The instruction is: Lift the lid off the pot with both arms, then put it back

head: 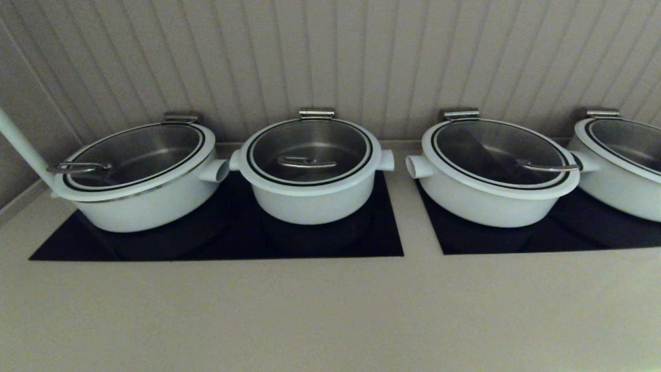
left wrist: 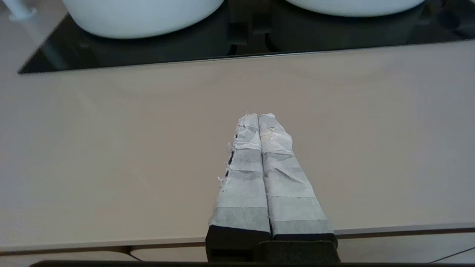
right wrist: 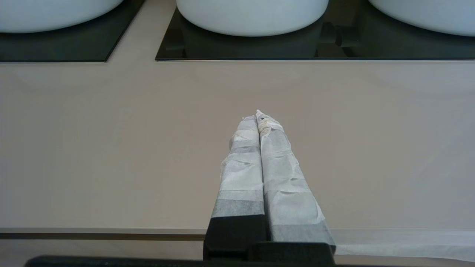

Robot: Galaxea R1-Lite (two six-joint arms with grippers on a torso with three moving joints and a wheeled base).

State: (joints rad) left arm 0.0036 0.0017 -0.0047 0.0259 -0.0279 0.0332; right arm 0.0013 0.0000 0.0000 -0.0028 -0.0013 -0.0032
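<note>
Beige worktop (head: 330,310) fills the foreground, where the left gripper (left wrist: 258,115) and right gripper (right wrist: 259,115) hover low near its front edge, each with fingers pressed together. Farther back, the pot (head: 310,199) sits on a black panel (head: 382,232), second from the left in a row of white pots. The lid (head: 310,150) rests on it.

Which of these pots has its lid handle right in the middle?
The small pot, second from the left. The steel handle on its lid sits at the centre, while the wider pots beside it carry their lid handles near the rim.
</note>
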